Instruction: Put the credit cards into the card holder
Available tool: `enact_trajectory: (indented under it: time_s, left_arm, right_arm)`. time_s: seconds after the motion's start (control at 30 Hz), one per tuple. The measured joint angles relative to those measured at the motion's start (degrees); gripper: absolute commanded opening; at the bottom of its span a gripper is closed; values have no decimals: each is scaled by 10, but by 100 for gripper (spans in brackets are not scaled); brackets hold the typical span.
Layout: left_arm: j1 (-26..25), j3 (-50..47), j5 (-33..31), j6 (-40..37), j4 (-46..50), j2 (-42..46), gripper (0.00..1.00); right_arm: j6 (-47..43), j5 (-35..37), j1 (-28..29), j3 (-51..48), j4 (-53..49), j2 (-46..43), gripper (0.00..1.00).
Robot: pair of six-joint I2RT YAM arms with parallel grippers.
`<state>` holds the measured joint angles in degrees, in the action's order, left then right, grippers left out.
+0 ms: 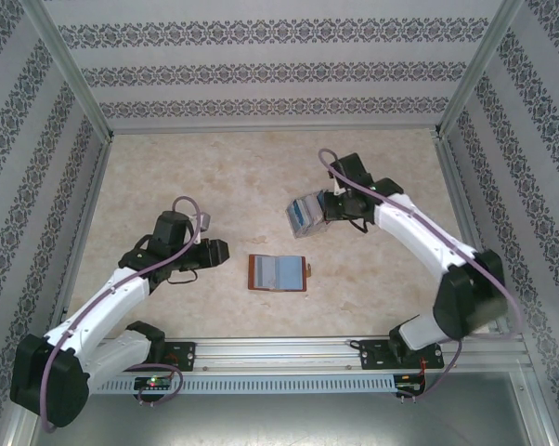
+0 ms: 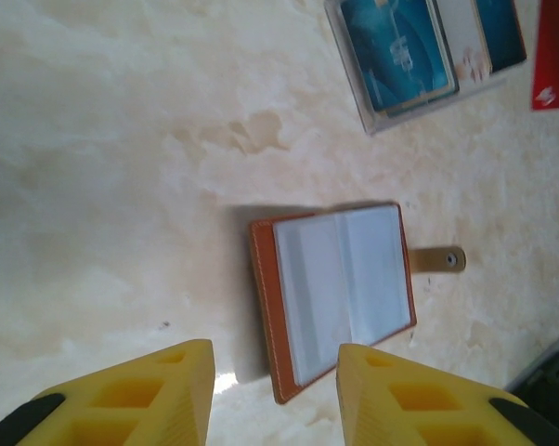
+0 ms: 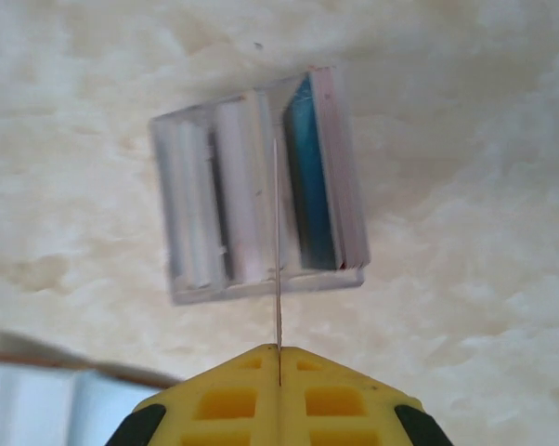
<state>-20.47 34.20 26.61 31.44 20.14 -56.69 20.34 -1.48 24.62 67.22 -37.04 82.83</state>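
This is a lab-style robot test cell: a marble-look tabletop (image 1: 214,177) boxed in by aluminium frame posts (image 1: 71,70) and patterned wallpaper panels (image 1: 270,74), with white robot arms (image 1: 419,232) bolted to a metal rail (image 1: 289,351).

The reddish-brown leather-look folding card holder (image 1: 278,272) is lying open on the pale marbled table (image 1: 214,167), with the left gripper (image 1: 216,253) hovering to its left. The clear plastic box (image 1: 304,216) holding the credit cards (image 2: 400,51) is sitting behind and right of it. The right gripper (image 1: 328,206) is sitting just beside the box's right side, pinching a thin plastic card (image 3: 277,232).
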Motion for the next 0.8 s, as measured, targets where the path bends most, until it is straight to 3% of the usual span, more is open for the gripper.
enact_trajectory:
  time_s: [0.17,0.33,0.5,0.8]
  left_arm:
    - [-42,-1,-3,3,0,-22,41]
    - [-76,-2,-5,3,-4,-68,42]
    - [-119,-5,4,7,-37,-139,42]
    - [-126,9,12,1,-51,-245,29]
  right_arm:
    - [-2,-120,-1,-75,34,-105,0]
    - [27,-252,0,-179,80,-131,0]
    - [53,-362,4,-279,121,-117,0]
    - [57,-464,12,-287,205,1,0]
